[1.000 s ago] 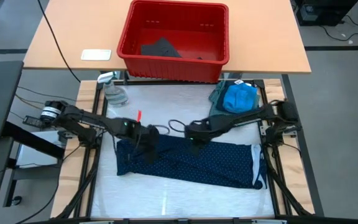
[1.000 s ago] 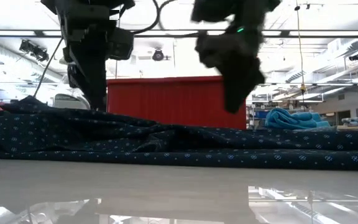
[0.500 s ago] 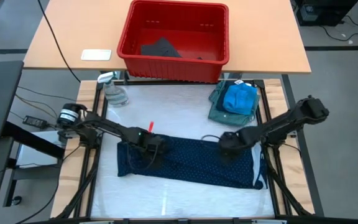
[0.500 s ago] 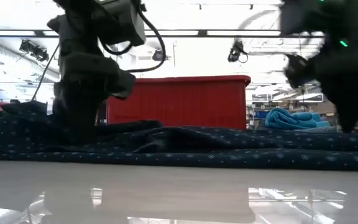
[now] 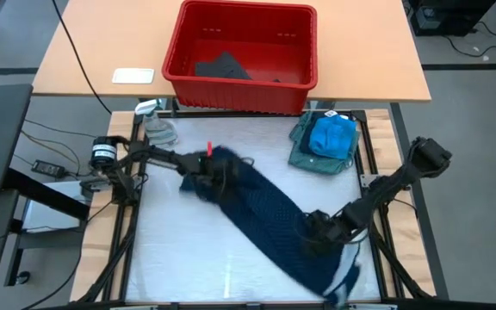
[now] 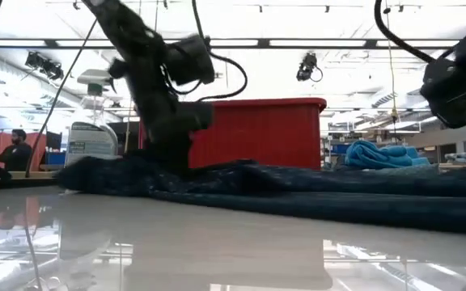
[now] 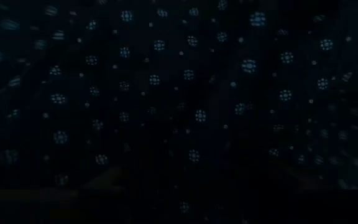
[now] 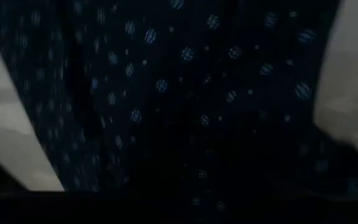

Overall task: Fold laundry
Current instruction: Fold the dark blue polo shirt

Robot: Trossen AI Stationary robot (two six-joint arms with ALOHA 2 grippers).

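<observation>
Grippers left (image 5: 203,179) and right (image 5: 317,228) drag navy dotted piece (image 5: 269,215).

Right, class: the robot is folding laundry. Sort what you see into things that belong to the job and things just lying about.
Belongs to the job:
- navy dotted garment, dragged by both end effectors
- bright blue cloth on grey-green shirt
- dark cloth in the bin
- red plastic bin

Just lying about:
- spray bottle
- white card

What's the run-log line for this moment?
left gripper: at far end of navy dotted garment | right gripper: at its near end | garment: stretched diagonally across table | bright blue garment: on grey-green shirt
</observation>
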